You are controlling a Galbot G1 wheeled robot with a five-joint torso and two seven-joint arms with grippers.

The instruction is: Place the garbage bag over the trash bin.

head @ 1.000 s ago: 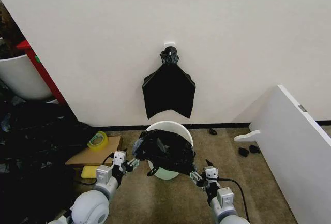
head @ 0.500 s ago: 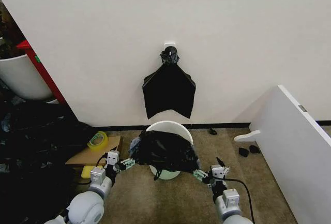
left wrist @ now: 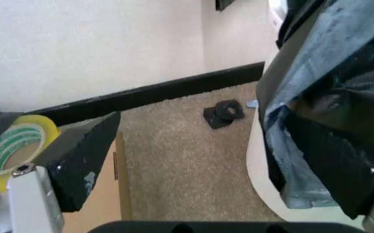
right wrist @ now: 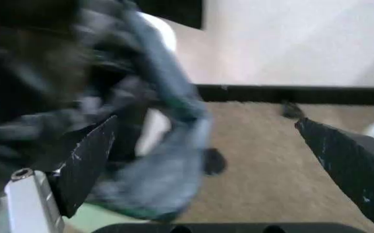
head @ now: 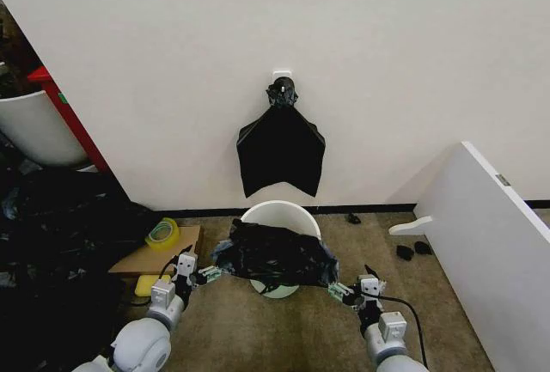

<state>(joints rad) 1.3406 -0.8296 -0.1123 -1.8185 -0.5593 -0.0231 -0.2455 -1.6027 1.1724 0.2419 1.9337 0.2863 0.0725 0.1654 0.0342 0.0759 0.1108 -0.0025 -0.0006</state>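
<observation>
Against the far wall stood the trash bin (head: 279, 214), with the garbage bag (head: 275, 254) stretched across its near rim. Left gripper (head: 209, 273) sat open at the bag's left edge; right gripper (head: 339, 289) sat open at its right edge, both arms reaching forward. Left wrist view showed a tape roll (left wrist: 12, 145) and the baseboard (left wrist: 154, 92).

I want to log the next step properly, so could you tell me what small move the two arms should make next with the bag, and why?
Probably lower it. The left gripper and right gripper hold the garbage bag stretched wide above the trash bin, whose far rim remains uncovered, so easing both sides down and slightly toward the wall should bring the opening over the rim.
</observation>
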